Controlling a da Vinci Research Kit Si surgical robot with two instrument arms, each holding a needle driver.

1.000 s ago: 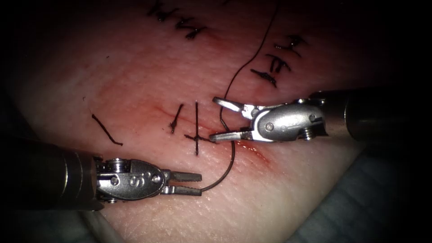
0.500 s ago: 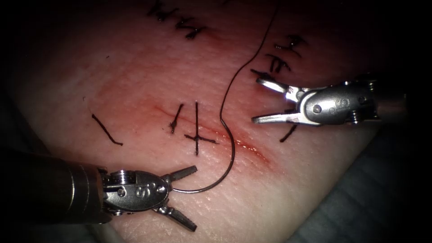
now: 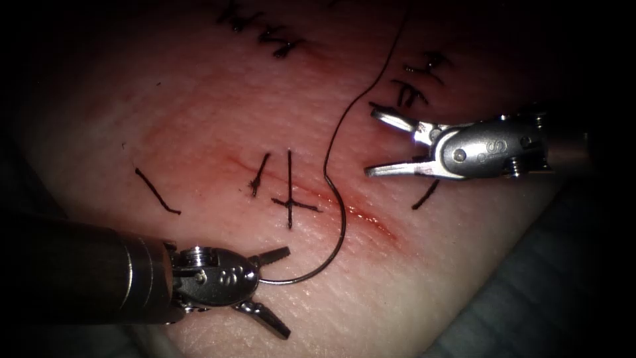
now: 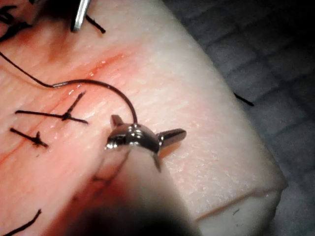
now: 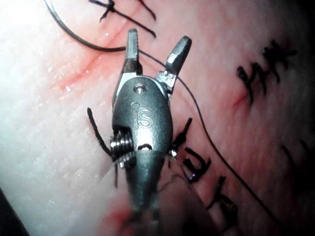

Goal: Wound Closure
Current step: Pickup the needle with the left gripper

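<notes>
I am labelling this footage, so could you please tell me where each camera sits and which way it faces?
Endoscope view: above and in front of the tissue, facing the cut; left pincer and right pincer, both open and holding nothing.
Left wrist view: near the left arm's wrist, looking along its shaft at the left pincer, beside the needle.
Right wrist view: near the right arm's wrist, looking at the right pincer over the thread.
Shared: the needle lying on the tissue across the cut.
</notes>
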